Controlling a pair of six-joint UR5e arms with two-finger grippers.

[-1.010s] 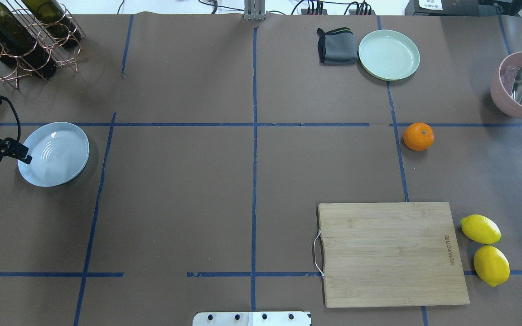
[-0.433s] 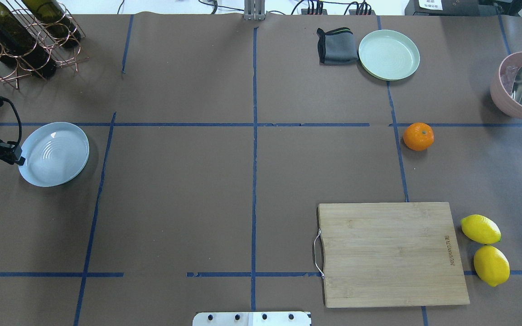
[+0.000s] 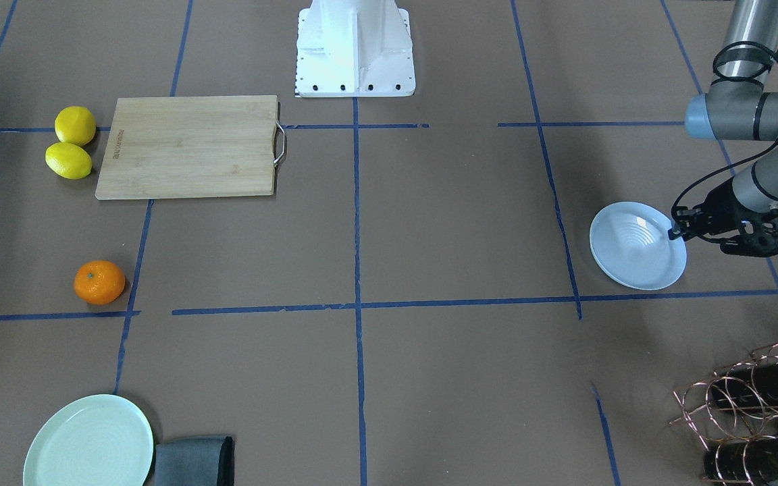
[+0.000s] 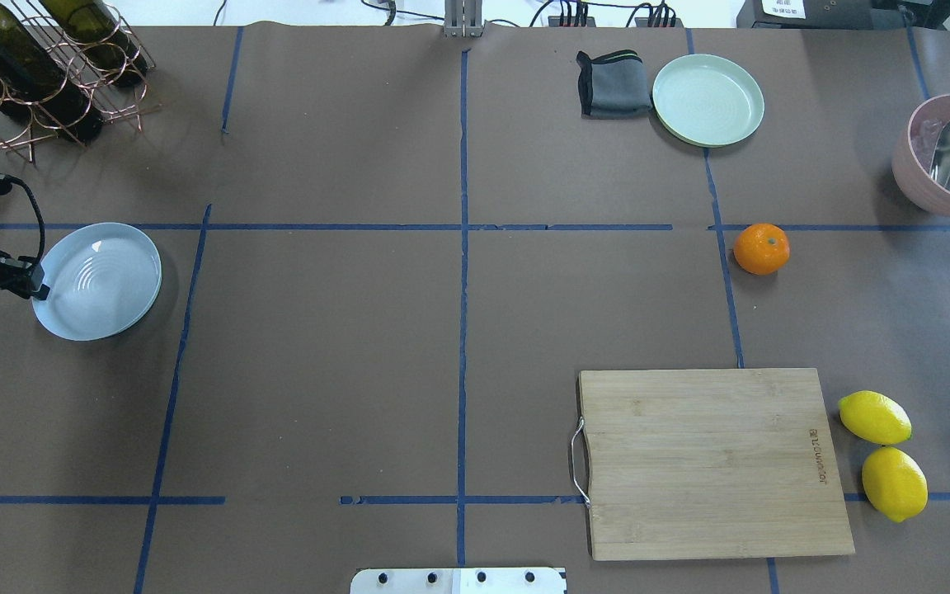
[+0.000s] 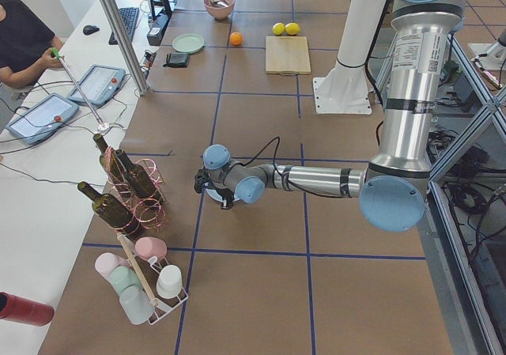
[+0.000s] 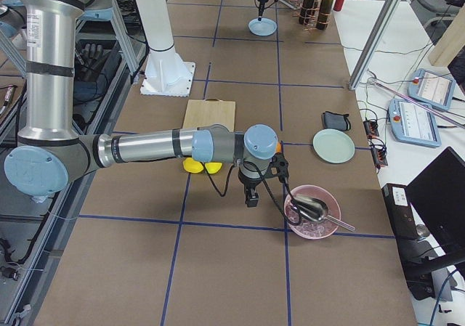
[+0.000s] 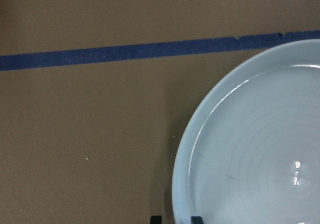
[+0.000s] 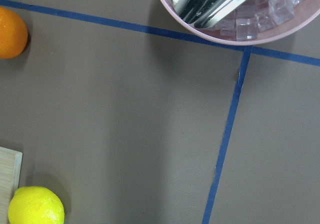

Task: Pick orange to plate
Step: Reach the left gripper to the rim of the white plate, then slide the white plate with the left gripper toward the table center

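The orange (image 4: 761, 248) rests on the brown table at the right, also top left in the right wrist view (image 8: 10, 34). The white-bluish ridged plate (image 4: 104, 285) lies at the far left. My left gripper (image 4: 38, 290) is at the plate's outer rim. In the left wrist view its two fingertips (image 7: 156, 218) stand close together on either side of the plate's rim (image 7: 176, 194), closing on it. My right gripper (image 6: 251, 199) shows only in the exterior right view, hovering near the orange (image 6: 279, 146); it is open.
A mint-green plate (image 4: 707, 100) and a grey cloth (image 4: 611, 84) lie at the far right. A pink bowl (image 4: 914, 177) holds ice and a scoop. A wooden board (image 4: 714, 462) and two lemons (image 4: 875, 417) are near right. A bottle rack (image 4: 38, 66) stands far left.
The left gripper has come down a little at the plate's rim. The plate has barely shifted. The orange has not moved.
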